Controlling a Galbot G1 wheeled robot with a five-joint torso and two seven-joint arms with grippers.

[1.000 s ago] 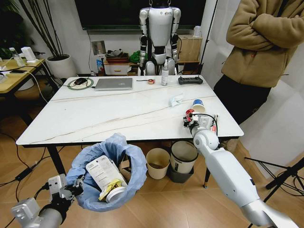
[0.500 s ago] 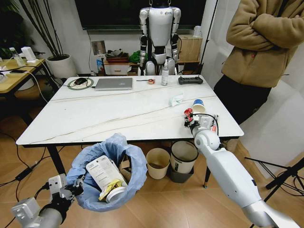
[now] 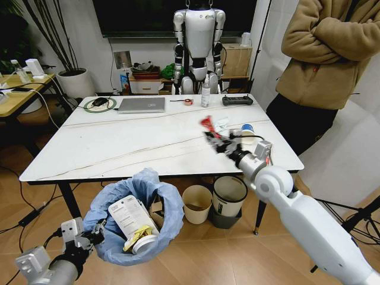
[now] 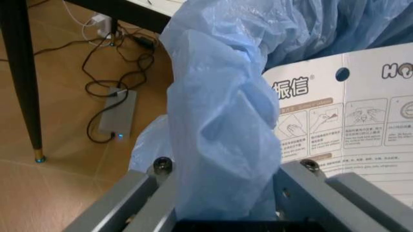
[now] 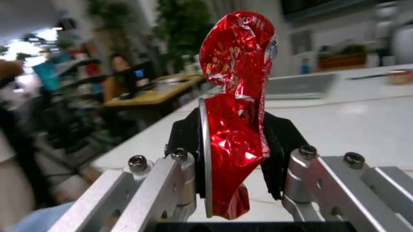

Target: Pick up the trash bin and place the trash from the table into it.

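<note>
My right gripper (image 3: 215,139) is shut on a crushed red can (image 3: 207,124), raised above the white table (image 3: 136,145) near its right side. In the right wrist view the can (image 5: 235,106) stands pinched between the two black pads (image 5: 281,145). A blue-and-white paper cup (image 3: 247,131) and a crumpled white paper (image 3: 221,124) lie on the table behind the gripper. Below the table's front edge my left gripper (image 3: 89,236) is shut on the blue bag rim of the trash bin (image 3: 138,217), which holds a white packet (image 3: 127,215) and a yellowish wrapper (image 3: 138,236). The bag (image 4: 223,130) bunches between the left fingers.
A grey laptop (image 3: 142,105), spray bottle (image 3: 205,95), tape roll and black controller (image 3: 237,100) sit at the table's far edge. A cream bin (image 3: 197,203) and a white bin (image 3: 229,196) stand under the table. A person (image 3: 320,65) stands at the right; a humanoid robot (image 3: 199,44) stands behind.
My right gripper has lifted the red can off the table's right front corner and swung it left and up. The bin and left gripper have stayed put.
</note>
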